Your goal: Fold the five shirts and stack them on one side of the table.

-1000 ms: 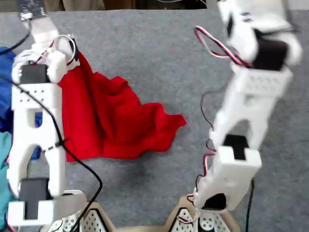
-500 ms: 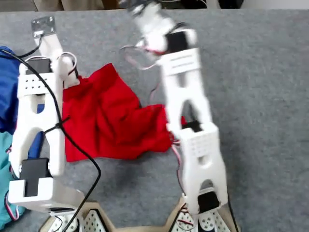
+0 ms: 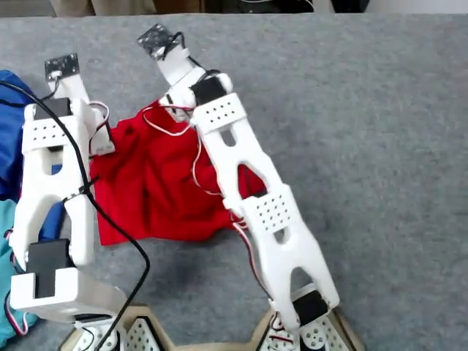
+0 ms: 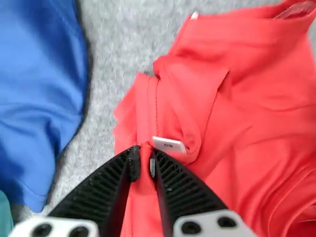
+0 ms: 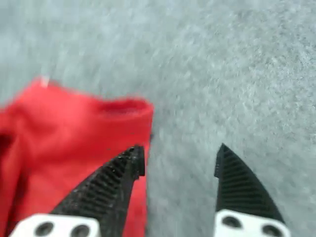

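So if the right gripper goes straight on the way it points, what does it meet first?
Probably the edge of the red shirt: the open right gripper has one finger over its hem, the other over bare grey table. Depth is unclear.

open: table (image 3: 380,146) right side | blocked: red shirt (image 3: 150,194) centre, blue shirt (image 3: 9,146) left, apparently heaped

The grey table (image 3: 395,131) is lit evenly and brightly from above; faint, soft shadows are cast at the edges of the red shirt (image 3: 146,183).
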